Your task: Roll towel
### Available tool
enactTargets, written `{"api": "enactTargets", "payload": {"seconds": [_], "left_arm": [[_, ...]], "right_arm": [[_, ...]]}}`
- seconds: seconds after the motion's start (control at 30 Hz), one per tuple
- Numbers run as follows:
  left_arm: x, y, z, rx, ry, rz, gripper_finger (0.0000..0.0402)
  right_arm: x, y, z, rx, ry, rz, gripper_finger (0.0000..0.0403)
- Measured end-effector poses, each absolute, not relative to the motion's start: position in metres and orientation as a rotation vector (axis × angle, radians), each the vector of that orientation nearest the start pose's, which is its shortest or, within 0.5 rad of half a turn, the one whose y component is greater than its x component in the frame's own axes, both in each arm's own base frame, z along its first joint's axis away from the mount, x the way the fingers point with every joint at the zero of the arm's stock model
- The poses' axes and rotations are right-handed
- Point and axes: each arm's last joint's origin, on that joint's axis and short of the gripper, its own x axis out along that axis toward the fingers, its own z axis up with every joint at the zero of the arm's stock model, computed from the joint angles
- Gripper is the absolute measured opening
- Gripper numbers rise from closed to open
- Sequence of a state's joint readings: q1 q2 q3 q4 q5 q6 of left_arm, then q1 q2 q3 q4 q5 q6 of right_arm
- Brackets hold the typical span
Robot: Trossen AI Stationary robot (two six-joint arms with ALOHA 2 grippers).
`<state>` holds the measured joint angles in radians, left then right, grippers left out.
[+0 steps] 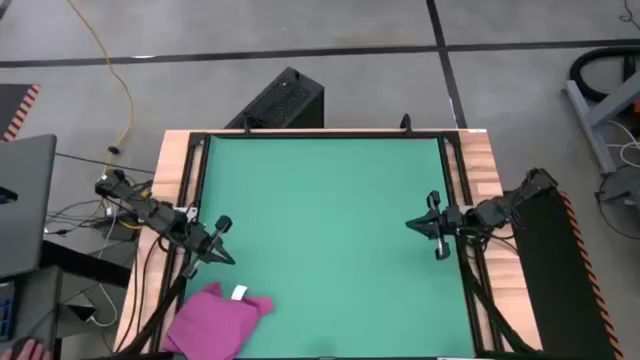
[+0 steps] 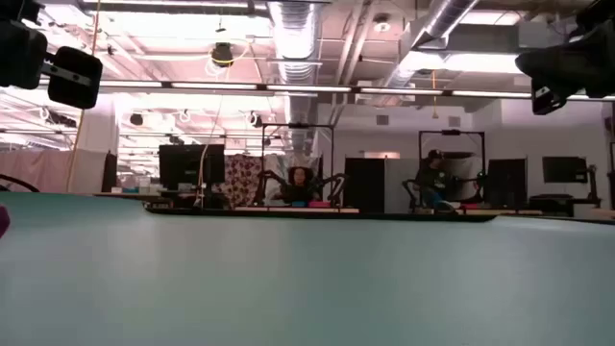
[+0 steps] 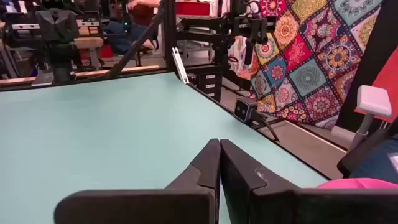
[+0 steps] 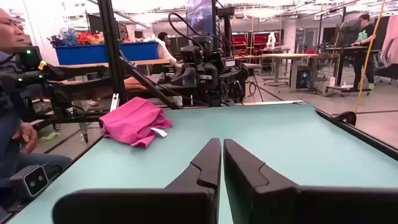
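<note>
Just beside the clenched left claw, the magenta towel lies crumpled, unrolled; right claw, slightly open and empty, waits well apart.

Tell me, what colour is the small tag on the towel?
White. The tag lies at one edge of the magenta towel, clearest in the high view.

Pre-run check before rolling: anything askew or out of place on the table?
Yes: the towel lies bunched, not flat, at the mat's near-left corner, hanging over its left edge, white tag up. Nothing else stands out.
</note>
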<state>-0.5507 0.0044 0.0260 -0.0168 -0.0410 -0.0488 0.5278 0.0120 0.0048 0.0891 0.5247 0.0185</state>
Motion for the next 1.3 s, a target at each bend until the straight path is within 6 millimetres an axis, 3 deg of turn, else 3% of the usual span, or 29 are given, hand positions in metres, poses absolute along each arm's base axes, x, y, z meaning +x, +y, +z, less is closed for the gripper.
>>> {"api": "enactTargets", "payload": {"seconds": [1.2, 1.3], "left_arm": [[0.0828, -0.0493, 0.1707, -0.029, -0.001, -0.505, 0.0], [0.0829, -0.0492, 0.1707, -0.112, 0.02, -0.501, 0.0]], "right_arm": [[0.0885, 0.0348, 0.1725, 0.059, -0.07, 0.004, 0.0042], [0.0884, 0.0348, 0.1725, 0.059, -0.071, 0.004, 0.0042]]}}
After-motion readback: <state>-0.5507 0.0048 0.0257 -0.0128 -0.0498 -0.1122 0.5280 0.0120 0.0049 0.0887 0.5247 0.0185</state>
